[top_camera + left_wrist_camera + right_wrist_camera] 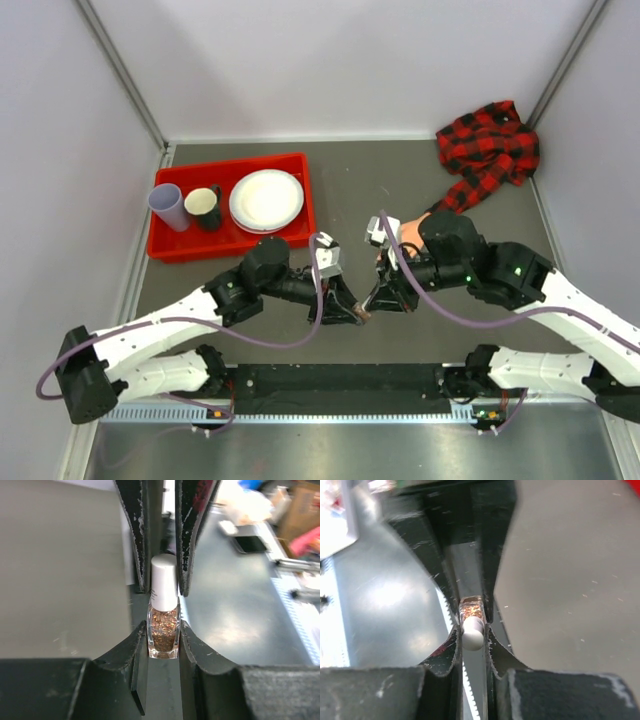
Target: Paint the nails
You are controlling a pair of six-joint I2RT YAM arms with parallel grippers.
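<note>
A small clear polish bottle [163, 630] of copper glitter with a white cap [164, 587] is held between both grippers at the table's middle [364, 315]. My left gripper [163, 635] is shut on the glass body. My right gripper [472, 635] is shut on the white cap [472, 631], facing the left gripper [357, 312]. Its fingers [192, 530] show in the left wrist view. The peach mannequin hand [411, 230] lies mostly hidden behind my right wrist, and its nails do not show. Its red-and-black plaid sleeve [488, 150] is bunched at the back right.
A red tray [180, 247] at the back left holds a lavender cup [168, 205], a dark mug [204, 207] and a white plate [266, 199]. Grey walls close in the back and sides. A black rail [340, 380] runs along the near edge.
</note>
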